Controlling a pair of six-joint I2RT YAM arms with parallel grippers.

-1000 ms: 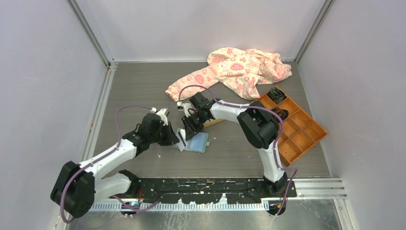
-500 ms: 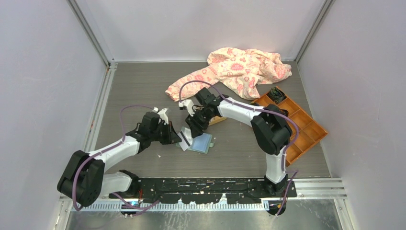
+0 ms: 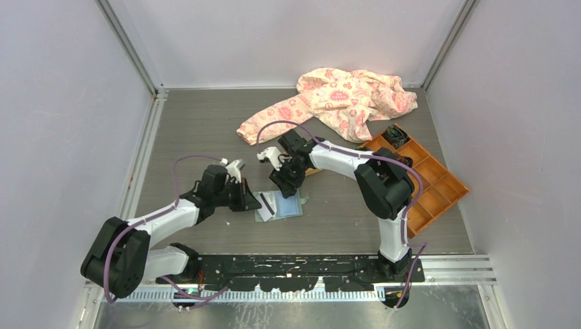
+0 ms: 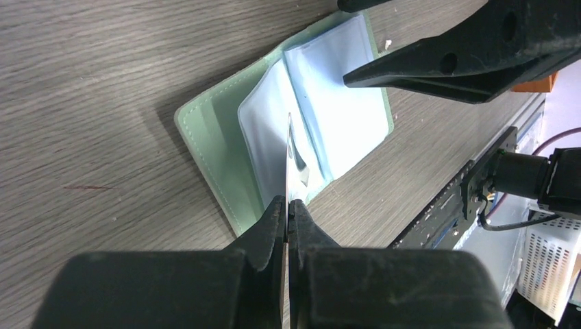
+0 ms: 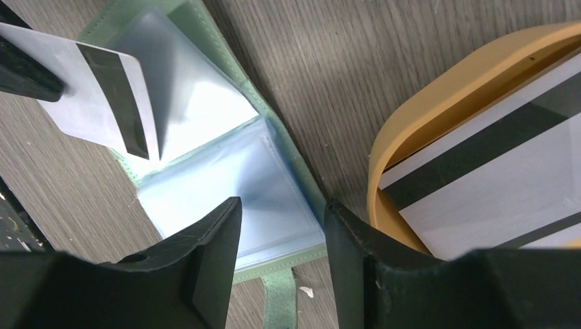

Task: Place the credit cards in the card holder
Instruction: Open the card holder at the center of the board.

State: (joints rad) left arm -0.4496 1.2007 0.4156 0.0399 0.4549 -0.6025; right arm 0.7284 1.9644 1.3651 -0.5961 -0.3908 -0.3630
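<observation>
My left tool point(image 4: 286, 205) is pinched tight on the edge of one credit card point(image 4: 293, 161), holding it edge-on right over the card holder point(image 4: 212, 137). The holder's lying open on the desk point(image 4: 82, 82), clear sleeves up. My right tool point(image 5: 282, 209) has its jaws apart, gripping nothing, over the holder's other side. More striped cards point(image 5: 493, 185) sit in the orange tray point(image 5: 411, 116) just beside it.

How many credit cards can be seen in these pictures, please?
3. One credit card is pinched in the left gripper, over the open card holder. Two cards lie overlapping in the orange tray; more may be hidden beneath.
</observation>
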